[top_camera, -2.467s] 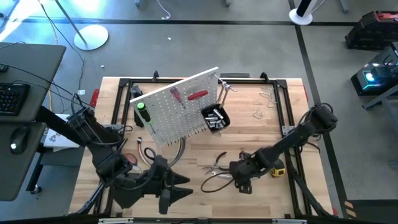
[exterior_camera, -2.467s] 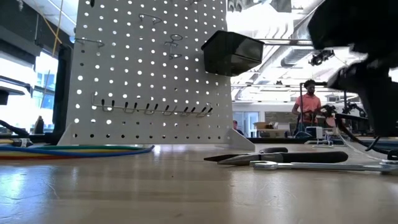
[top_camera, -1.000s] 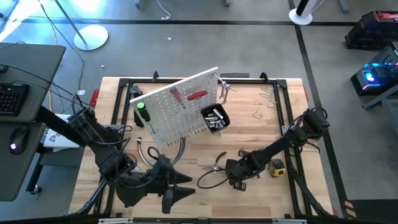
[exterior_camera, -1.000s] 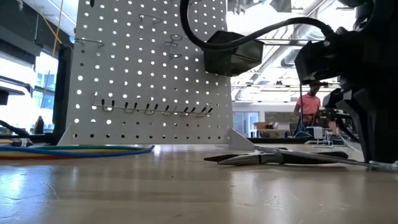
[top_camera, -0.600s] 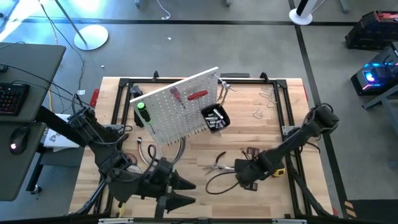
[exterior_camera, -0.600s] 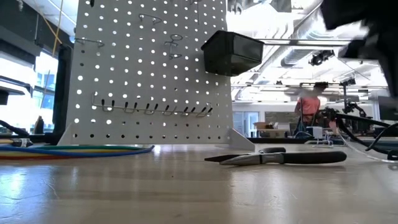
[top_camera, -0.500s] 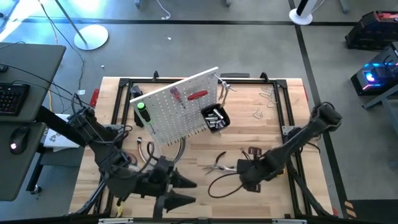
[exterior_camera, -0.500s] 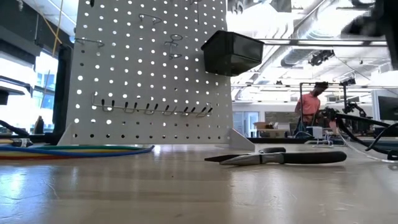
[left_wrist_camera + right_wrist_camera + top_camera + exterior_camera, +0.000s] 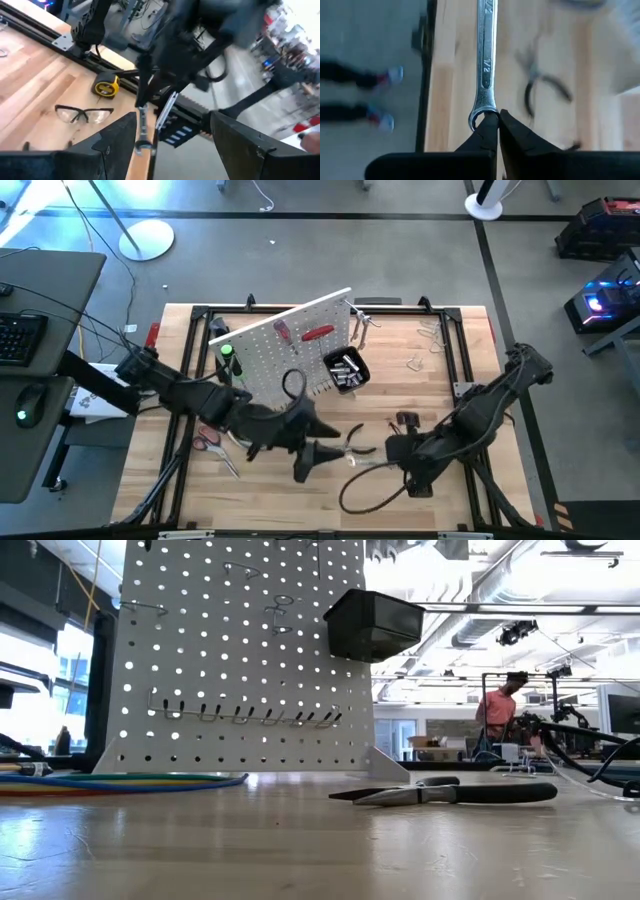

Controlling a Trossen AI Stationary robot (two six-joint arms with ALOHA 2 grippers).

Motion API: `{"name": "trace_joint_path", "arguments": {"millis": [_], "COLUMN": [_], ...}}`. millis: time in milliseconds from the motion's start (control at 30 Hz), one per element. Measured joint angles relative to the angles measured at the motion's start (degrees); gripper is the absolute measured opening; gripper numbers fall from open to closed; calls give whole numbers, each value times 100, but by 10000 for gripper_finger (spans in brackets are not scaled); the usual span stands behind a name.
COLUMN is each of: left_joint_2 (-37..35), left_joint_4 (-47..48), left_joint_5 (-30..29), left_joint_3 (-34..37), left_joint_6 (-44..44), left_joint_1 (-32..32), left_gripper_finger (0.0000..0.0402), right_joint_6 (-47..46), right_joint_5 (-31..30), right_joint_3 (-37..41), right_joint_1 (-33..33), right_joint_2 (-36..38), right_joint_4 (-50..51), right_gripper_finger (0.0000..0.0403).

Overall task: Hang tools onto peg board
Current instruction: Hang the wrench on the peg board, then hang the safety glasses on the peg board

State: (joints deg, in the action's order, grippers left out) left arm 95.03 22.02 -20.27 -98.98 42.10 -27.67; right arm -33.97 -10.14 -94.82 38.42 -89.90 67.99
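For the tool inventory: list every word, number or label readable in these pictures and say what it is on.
"1/2", stamped on the shank of the silver wrench held by the right gripper.
A second stamp near that wrench's far end: cut off, not readable.
Yellow tape measure: a dark label shows, too blurred to read.
Peg board and its black bin: no text visible.

On peg board (image 9: 283, 355): two screwdrivers (image 9: 310, 332), one black bin (image 9: 347, 370). Off board: one wrench (image 9: 486, 55), one pliers (image 9: 450, 793), one scissors (image 9: 207, 440), one tape measure (image 9: 105, 85), one safety glasses (image 9: 83, 114).
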Motion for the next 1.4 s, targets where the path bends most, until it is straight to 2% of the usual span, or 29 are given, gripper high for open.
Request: {"name": "trace_joint_path", "arguments": {"millis": [233, 333, 433, 500, 667, 833, 967, 1100, 1233, 1400], "left_joint_2": [-18, -29, -54, -70, 118, 545, 789, 841, 836, 836], "left_joint_4": [-1656, -2066, -1948, -1528, -123, -65, 475, 949, 1036, 1029], "left_joint_5": [-111, -148, -94, 251, 1816, 2826, 2872, 2653, 2294, 1527], "left_joint_3": [0, -4, -4, -4, -2, 0, 0, 2, 2, 2], "left_joint_6": [-466, -573, -501, -219, 1028, 1315, 1130, 1001, 918, 946], "left_joint_1": [31, 42, 112, 176, 419, 566, 615, 469, 194, -125], "left_gripper_finger": [248, 248, 248, 248, 248, 248, 248, 248, 248, 248], "right_joint_6": [-289, -267, -81, 104, 786, 1617, 1938, 1839, 1353, 366], "right_joint_5": [-1011, -827, -274, 134, 764, 912, 508, 609, 1051, 1141], "right_joint_3": [-1128, -1335, -1325, -1246, -1139, -1139, -1137, -859, -43, 1398], "right_joint_1": [-1, -19, -59, -60, -62, -240, -450, -517, -301, 105], "right_joint_2": [25, 44, 21, 15, -310, -853, -1178, -1227, -874, -306], "right_joint_4": [410, 468, 374, 296, 144, 148, 470, 727, 644, -68], "right_gripper_finger": [0, 0, 1, 2, 2, 1, 1, 0, 0, 0]}}
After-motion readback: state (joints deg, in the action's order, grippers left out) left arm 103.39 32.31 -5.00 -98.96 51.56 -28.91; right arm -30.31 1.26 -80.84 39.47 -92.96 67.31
